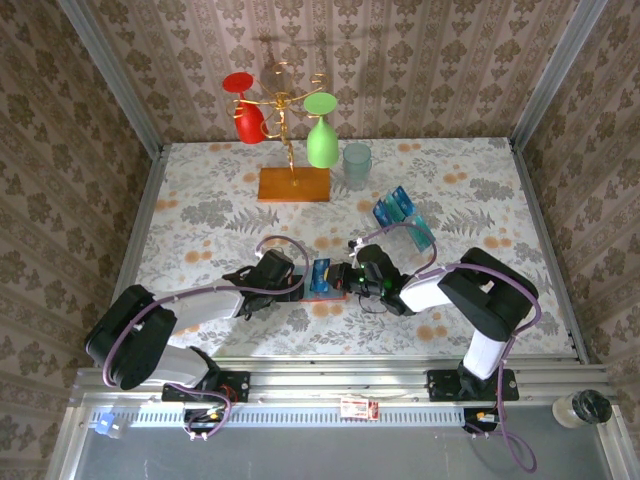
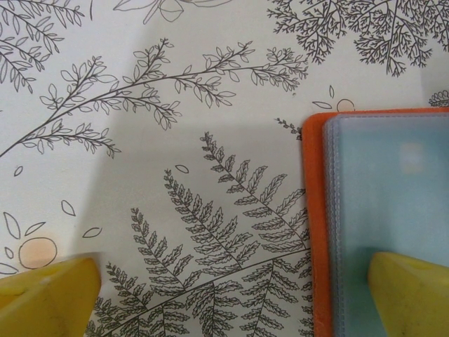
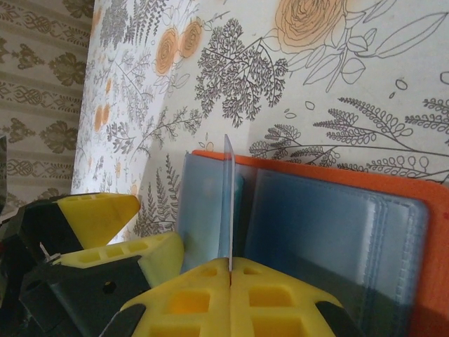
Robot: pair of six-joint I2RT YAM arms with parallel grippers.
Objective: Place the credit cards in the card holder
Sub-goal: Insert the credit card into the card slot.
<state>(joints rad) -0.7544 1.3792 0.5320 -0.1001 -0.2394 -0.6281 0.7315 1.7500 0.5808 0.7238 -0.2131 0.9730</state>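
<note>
The orange-red card holder point(image 1: 328, 294) lies open on the table between my two grippers, its greyish-blue pockets point(image 3: 330, 225) facing up. My right gripper point(image 3: 230, 270) is shut on a thin credit card point(image 3: 228, 196), seen edge-on, whose far end reaches the pocket by the holder's fold. In the top view that blue card point(image 1: 320, 273) lies over the holder, with the right gripper point(image 1: 347, 280) just to its right. My left gripper point(image 2: 231, 295) is open; one finger point(image 2: 410, 291) rests on the holder's left pocket point(image 2: 386, 196), the other point(image 2: 49, 291) over bare table. Several more cards point(image 1: 393, 207) point(image 1: 420, 232) lie at the back right.
A wooden stand base point(image 1: 294, 184) at the back holds a wire rack with a red glass point(image 1: 246, 110) and a green glass point(image 1: 321, 135); a clear cup point(image 1: 357, 165) stands beside it. Patterned walls close off three sides.
</note>
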